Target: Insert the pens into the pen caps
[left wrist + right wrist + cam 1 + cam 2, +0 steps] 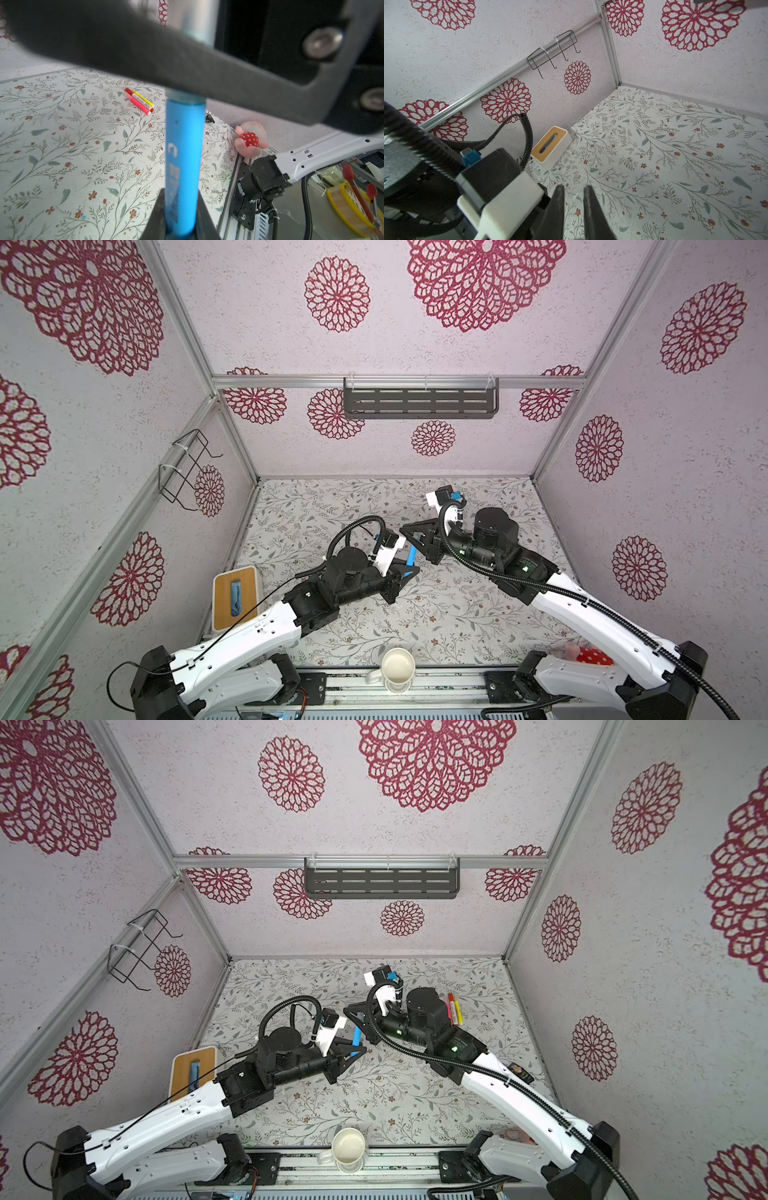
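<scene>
Blue pen [411, 556] sits mid-frame in both top views, tilted and up off the floral tabletop [436, 614]. Its lower end is clamped in the left gripper [408, 568], jaws shut tight on the barrel. Right gripper [573, 189] meets the pen's upper end from the right, jaws pinched almost together. The right wrist view shows only a sliver of gap, with nothing visible in it. In the left wrist view one right finger [187, 68] crosses in front of the barrel, and a pale bluish tube [197, 20] continues in line beyond it. That's probably the pen cap, but it's blurred, so can't tell if it's gripped or already seated. My read: capping step on this pen. To do it well, drive straight along the barrel axis with no side load. The left grip is far down the barrel, so the tip can lever. Stop when the cap bottoms out and release the right side first. Other pens [454, 1008] lie bunched right of centre, just beside the right arm's wrist, and look capped.
</scene>
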You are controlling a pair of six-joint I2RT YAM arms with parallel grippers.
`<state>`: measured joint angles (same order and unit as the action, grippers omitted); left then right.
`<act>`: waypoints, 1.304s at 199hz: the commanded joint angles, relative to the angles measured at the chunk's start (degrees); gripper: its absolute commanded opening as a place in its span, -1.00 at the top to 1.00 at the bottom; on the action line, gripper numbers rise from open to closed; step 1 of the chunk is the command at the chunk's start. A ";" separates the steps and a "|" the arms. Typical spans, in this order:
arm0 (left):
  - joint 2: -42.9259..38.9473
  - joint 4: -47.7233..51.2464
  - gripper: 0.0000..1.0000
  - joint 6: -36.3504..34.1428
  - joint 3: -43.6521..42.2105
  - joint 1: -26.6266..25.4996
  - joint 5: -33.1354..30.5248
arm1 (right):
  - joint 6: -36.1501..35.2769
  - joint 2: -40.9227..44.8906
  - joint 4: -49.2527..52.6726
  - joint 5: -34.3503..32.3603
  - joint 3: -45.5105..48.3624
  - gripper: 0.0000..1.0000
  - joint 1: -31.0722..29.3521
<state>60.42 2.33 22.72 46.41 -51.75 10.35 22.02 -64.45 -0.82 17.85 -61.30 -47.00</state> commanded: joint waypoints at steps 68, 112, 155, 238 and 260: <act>-3.66 -11.19 1.00 3.58 2.98 6.18 1.71 | 2.90 0.26 3.60 -7.31 15.01 1.00 -12.20; -5.46 -11.77 1.00 4.66 2.74 8.72 0.82 | 5.08 0.13 2.40 -8.82 18.38 1.00 -15.36; -6.90 -12.69 1.00 5.56 2.37 10.47 -0.09 | 7.54 -2.29 -0.45 -9.26 20.95 1.00 -17.88; -7.02 -14.36 1.00 6.21 2.10 12.99 0.58 | 6.91 -2.28 1.88 -9.92 19.82 1.00 -18.50; -6.13 -13.48 1.00 5.71 1.95 12.99 1.76 | 4.74 -2.10 4.80 -9.73 15.51 1.00 -17.34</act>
<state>56.58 13.23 22.09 44.07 -44.77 22.79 32.84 -64.51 -19.73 -4.29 -46.94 -59.55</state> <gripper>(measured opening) 0.168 0.175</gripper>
